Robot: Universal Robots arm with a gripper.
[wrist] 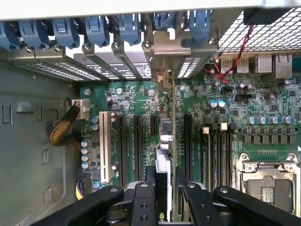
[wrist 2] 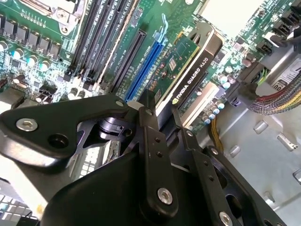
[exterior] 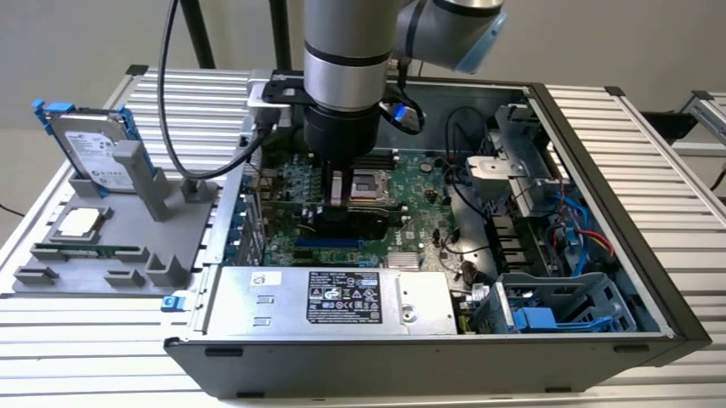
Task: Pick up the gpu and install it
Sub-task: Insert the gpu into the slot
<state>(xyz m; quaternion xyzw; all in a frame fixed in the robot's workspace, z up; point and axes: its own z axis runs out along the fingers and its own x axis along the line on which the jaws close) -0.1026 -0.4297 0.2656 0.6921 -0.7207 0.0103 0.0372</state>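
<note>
The gpu (wrist 2: 188, 66) is a green card with a black cooler block on one face. It stands on edge over the motherboard (exterior: 420, 204), right beside the blue slot (wrist 2: 141, 70). In the first wrist view the gpu (wrist: 162, 141) is edge-on, with its silver bracket (wrist: 164, 52) up against the rear slot openings. My gripper (wrist: 167, 190) is shut on the card's upper edge, with a black finger (wrist: 141, 202) on each side. In the exterior view the gripper (exterior: 340, 200) reaches down into the open computer case (exterior: 590, 170). I cannot tell whether the card sits fully in a slot.
A grey fixture (exterior: 68, 272) on the exterior view's left holds a hard drive (exterior: 97, 149) with blue rails, a processor chip (exterior: 80, 223) and a memory stick (exterior: 91, 251). Around the board are the power supply (exterior: 329, 297), a drive cage (exterior: 556, 306), cables (exterior: 471, 161) and the CPU socket (wrist: 265, 183).
</note>
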